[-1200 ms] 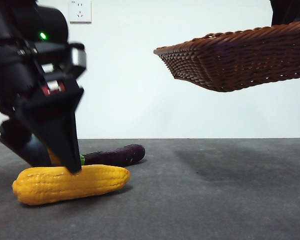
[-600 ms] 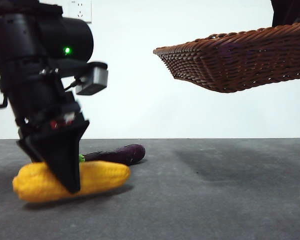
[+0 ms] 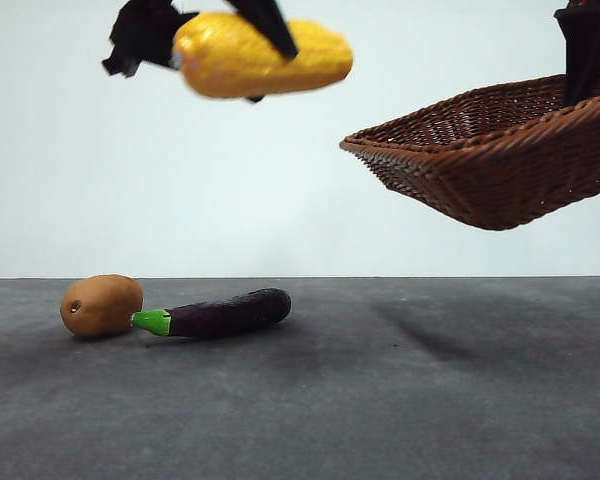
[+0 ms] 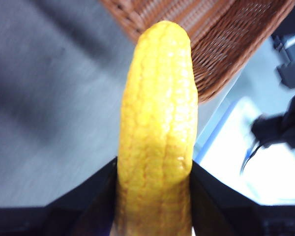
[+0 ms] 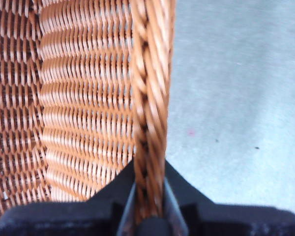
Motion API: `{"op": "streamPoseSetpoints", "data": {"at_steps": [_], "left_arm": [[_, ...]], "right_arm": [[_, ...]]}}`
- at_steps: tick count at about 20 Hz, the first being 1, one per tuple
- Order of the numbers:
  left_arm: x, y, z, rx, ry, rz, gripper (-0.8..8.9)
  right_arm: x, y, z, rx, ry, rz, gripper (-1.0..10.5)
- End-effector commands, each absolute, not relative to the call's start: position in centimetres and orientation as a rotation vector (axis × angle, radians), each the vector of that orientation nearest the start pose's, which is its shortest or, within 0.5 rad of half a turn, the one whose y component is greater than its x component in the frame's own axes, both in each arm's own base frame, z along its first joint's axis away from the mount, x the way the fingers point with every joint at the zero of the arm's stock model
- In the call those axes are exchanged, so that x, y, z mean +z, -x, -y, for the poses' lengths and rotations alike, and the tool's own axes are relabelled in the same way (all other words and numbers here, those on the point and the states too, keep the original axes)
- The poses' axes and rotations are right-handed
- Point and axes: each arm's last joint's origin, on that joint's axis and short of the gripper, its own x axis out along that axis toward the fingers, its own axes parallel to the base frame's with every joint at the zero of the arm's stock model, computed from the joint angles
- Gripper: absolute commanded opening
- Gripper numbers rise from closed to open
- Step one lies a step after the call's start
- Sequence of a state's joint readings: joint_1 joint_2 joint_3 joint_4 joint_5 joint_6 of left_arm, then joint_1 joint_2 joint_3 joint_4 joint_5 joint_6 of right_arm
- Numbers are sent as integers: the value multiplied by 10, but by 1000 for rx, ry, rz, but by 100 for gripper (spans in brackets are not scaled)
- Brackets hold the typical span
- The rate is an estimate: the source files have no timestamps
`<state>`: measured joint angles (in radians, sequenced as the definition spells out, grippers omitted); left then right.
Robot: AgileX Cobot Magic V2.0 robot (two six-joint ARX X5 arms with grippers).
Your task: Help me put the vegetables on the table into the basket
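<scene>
High above the table (image 3: 400, 400), the left gripper (image 3: 230, 40) is clamping the corn (image 3: 265, 57) crosswise, its tip nearing the basket (image 3: 500, 165). The right gripper (image 5: 148, 196) is pinching the basket's braided rim, holding it tilted in the air. Potato (image 3: 101, 305) and eggplant (image 3: 220, 313) are lying on the table, touching.

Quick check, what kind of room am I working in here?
Probably a lab or test bench: a bare white wall, a dark grey table, and staged props like the potato and eggplant.
</scene>
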<state>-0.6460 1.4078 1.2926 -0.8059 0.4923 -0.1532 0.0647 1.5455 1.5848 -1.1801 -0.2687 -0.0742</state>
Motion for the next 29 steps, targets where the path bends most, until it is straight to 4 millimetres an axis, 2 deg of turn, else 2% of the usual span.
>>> {"op": "streamPoseSetpoints", "data": {"at_steps": [1,3,9,12,13,15,16,19,21,24,29], "left_arm": [[332,-220,197,-1002,166,-932,-6],[340,-229,212,-990,268,-797,-4],[294,-270,242,-706,608,-949,1],[290,-272,250,-615,669,-919,12],[292,-272,251,-606,677,-895,102],[294,-273,251,-613,693,-876,421],[295,-273,251,-616,696,-866,502],[298,-276,251,-632,717,-833,508],[303,-280,245,-650,718,-807,507],[312,-288,221,-796,525,-736,507],[298,-299,166,-627,284,-852,507]], "right_arm": [[353,-294,-29,345,-105,-1115,-8],[352,-292,-39,404,-114,-1126,-8],[352,-287,-62,467,-76,-1147,-8],[351,-286,-64,433,-39,-1158,-8],[351,-286,-63,419,-31,-1159,-8],[351,-286,-63,409,-24,-1159,-8],[351,-286,-63,408,-23,-1158,-8],[351,-286,-63,408,-22,-1157,-8],[351,-286,-63,407,-22,-1158,-8],[350,-285,-62,407,-12,-1169,-8],[350,-285,-62,408,-12,-1170,-8]]}}
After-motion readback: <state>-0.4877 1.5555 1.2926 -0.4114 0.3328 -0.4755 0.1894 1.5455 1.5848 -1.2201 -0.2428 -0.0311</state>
